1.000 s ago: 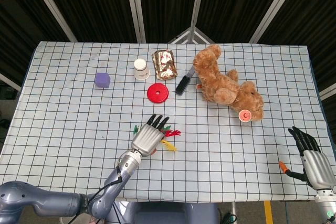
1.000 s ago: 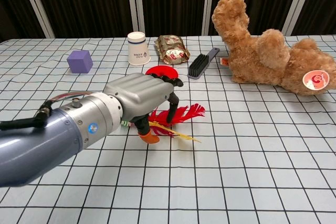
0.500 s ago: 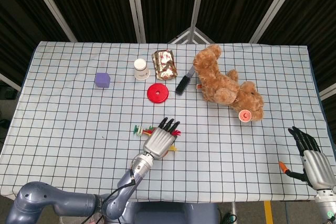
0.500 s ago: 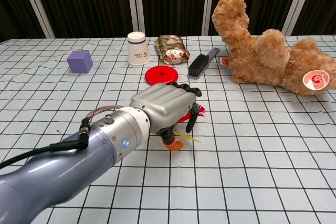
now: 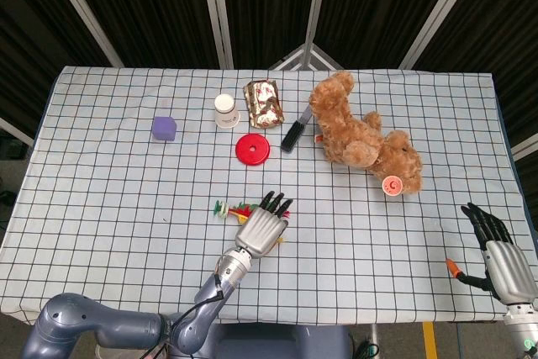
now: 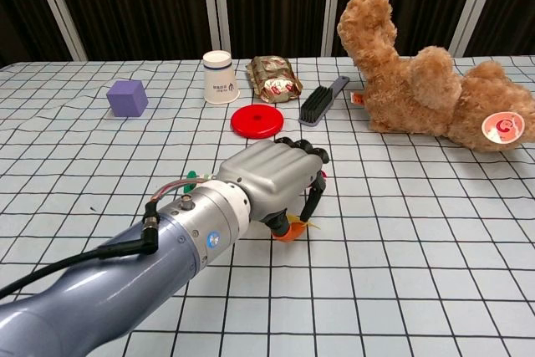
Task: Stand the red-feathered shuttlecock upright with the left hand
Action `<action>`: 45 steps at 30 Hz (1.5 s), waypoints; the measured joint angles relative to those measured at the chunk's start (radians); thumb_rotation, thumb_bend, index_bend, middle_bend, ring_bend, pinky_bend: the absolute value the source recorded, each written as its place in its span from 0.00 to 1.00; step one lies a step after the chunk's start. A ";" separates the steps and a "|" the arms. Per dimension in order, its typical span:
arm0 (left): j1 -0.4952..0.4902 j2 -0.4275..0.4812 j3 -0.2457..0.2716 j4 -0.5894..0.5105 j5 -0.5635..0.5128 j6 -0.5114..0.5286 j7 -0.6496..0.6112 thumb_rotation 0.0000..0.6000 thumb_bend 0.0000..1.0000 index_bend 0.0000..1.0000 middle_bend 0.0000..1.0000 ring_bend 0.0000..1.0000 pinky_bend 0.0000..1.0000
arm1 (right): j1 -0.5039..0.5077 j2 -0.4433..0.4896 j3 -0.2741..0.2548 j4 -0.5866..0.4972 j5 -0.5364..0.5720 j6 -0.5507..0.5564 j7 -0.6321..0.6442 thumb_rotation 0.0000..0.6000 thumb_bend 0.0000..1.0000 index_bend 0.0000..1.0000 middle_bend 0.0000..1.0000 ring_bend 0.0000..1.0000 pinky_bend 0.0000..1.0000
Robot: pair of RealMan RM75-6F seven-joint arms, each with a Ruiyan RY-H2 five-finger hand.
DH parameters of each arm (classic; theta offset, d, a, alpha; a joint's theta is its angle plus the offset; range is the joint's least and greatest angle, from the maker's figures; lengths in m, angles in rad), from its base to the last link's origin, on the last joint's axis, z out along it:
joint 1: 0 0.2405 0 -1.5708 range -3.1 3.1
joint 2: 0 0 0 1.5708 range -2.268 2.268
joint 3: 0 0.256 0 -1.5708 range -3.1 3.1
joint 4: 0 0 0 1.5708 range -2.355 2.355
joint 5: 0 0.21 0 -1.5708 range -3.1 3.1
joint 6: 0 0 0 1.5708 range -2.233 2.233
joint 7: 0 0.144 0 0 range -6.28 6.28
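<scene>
The red-feathered shuttlecock point(image 6: 292, 228) lies low under my left hand point(image 6: 269, 180). Only its green end by the wrist, a yellow strand and a bit of red feather by the fingertips show in the chest view. My fingers curl down around it and grip it. In the head view the left hand point(image 5: 261, 227) covers only part of the shuttlecock, near the table's front middle. My right hand point(image 5: 496, 254) rests far off at the front right edge, fingers spread and holding nothing.
The shuttlecock's green and red end sticks out just left of my left hand. Farther back are a red disc point(image 5: 252, 150), a black brush point(image 5: 292, 134), a foil packet point(image 5: 263, 103), a white cup point(image 5: 224, 109), a purple cube point(image 5: 164, 129) and a brown teddy bear point(image 5: 361, 136).
My left hand has slid to the right and a little nearer, while the shuttlecock has stayed about where it was. The fingers have closed further over the feathers. The right hand has not moved.
</scene>
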 measured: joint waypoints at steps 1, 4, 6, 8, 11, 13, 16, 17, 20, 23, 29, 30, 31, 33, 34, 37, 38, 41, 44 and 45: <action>0.000 0.001 0.000 -0.001 0.000 0.001 0.000 1.00 0.59 0.63 0.08 0.00 0.00 | 0.000 0.000 0.000 0.000 0.000 0.000 0.000 1.00 0.34 0.00 0.00 0.00 0.00; 0.002 0.004 0.000 -0.007 0.001 0.006 -0.002 1.00 0.59 0.63 0.08 0.00 0.00 | 0.000 0.000 0.000 0.000 0.001 0.000 0.000 1.00 0.34 0.00 0.00 0.00 0.00; 0.004 0.010 -0.001 -0.015 0.003 0.010 -0.003 1.00 0.60 0.63 0.08 0.00 0.00 | 0.000 0.000 0.000 0.001 0.001 -0.001 0.001 1.00 0.34 0.00 0.00 0.00 0.00; 0.005 0.018 -0.004 -0.026 0.009 0.017 -0.006 1.00 0.60 0.63 0.08 0.00 0.00 | 0.000 0.001 0.001 0.001 0.002 -0.001 0.003 1.00 0.34 0.00 0.00 0.00 0.00; 0.009 0.035 -0.011 -0.052 0.018 0.028 -0.015 1.00 0.61 0.63 0.08 0.00 0.00 | 0.000 0.002 0.001 0.002 0.003 -0.003 0.005 1.00 0.34 0.00 0.00 0.00 0.00; 0.014 0.056 -0.021 -0.084 0.029 0.041 -0.027 1.00 0.61 0.63 0.08 0.00 0.00 | 0.000 0.002 0.001 0.002 0.003 -0.003 0.005 1.00 0.34 0.00 0.00 0.00 0.00; 0.028 0.098 -0.034 -0.141 0.048 0.066 -0.053 1.00 0.61 0.64 0.08 0.00 0.00 | 0.000 0.002 0.001 0.002 0.002 -0.002 0.004 1.00 0.34 0.00 0.00 0.00 0.00; 0.033 0.113 -0.037 -0.159 0.055 0.075 -0.060 1.00 0.61 0.64 0.08 0.00 0.00 | 0.000 0.002 0.000 0.001 0.001 -0.002 0.003 1.00 0.34 0.00 0.00 0.00 0.00; 0.054 0.167 -0.043 -0.216 0.076 0.104 -0.085 1.00 0.61 0.64 0.08 0.00 0.00 | 0.000 0.002 0.000 0.001 0.001 -0.002 -0.001 1.00 0.34 0.00 0.00 0.00 0.00; 0.078 0.220 -0.045 -0.266 0.096 0.132 -0.105 1.00 0.61 0.65 0.08 0.00 0.00 | -0.001 0.002 -0.001 0.000 0.002 -0.002 -0.004 1.00 0.34 0.00 0.00 0.00 0.00; 0.135 0.323 -0.037 -0.351 0.130 0.181 -0.168 1.00 0.62 0.65 0.09 0.00 0.00 | -0.001 0.001 -0.001 -0.005 0.007 -0.006 -0.005 1.00 0.34 0.00 0.00 0.00 0.00; 0.148 0.341 -0.034 -0.365 0.135 0.191 -0.183 1.00 0.62 0.65 0.09 0.00 0.00 | -0.001 0.001 -0.001 -0.005 0.008 -0.008 -0.006 1.00 0.34 0.00 0.00 0.00 0.00; 0.158 0.354 -0.031 -0.374 0.139 0.199 -0.193 1.00 0.62 0.65 0.09 0.00 0.00 | -0.001 0.001 -0.001 -0.005 0.009 -0.008 -0.007 1.00 0.34 0.00 0.00 0.00 0.00; 0.181 0.381 -0.024 -0.394 0.144 0.213 -0.220 1.00 0.62 0.65 0.08 0.00 0.00 | -0.001 0.001 0.000 -0.006 0.011 -0.008 -0.009 1.00 0.34 0.00 0.00 0.00 0.00; 0.191 0.391 -0.020 -0.401 0.145 0.218 -0.232 1.00 0.62 0.65 0.08 0.00 0.00 | 0.000 0.001 0.000 -0.007 0.011 -0.009 -0.009 1.00 0.34 0.00 0.00 0.00 0.00; 0.222 0.423 -0.002 -0.422 0.154 0.233 -0.271 1.00 0.62 0.65 0.08 0.00 0.00 | 0.000 0.000 0.000 -0.008 0.012 -0.010 -0.011 1.00 0.34 0.00 0.00 0.00 0.00; 0.230 0.432 0.004 -0.427 0.158 0.237 -0.282 1.00 0.62 0.65 0.08 0.00 0.00 | 0.000 0.000 0.000 -0.008 0.012 -0.010 -0.013 1.00 0.34 0.00 0.00 0.00 0.00; 0.252 0.452 0.023 -0.435 0.176 0.248 -0.317 1.00 0.62 0.64 0.08 0.00 0.00 | 0.000 -0.002 -0.001 -0.009 0.010 -0.010 -0.019 1.00 0.34 0.00 0.00 0.00 0.00; 0.275 0.469 0.043 -0.441 0.194 0.257 -0.347 1.00 0.61 0.60 0.05 0.00 0.00 | 0.000 -0.003 -0.001 -0.010 0.010 -0.010 -0.023 1.00 0.34 0.00 0.00 0.00 0.00; 0.281 0.473 0.048 -0.445 0.200 0.261 -0.357 1.00 0.60 0.56 0.03 0.00 0.00 | 0.000 -0.003 -0.002 -0.010 0.010 -0.010 -0.025 1.00 0.34 0.00 0.00 0.00 0.00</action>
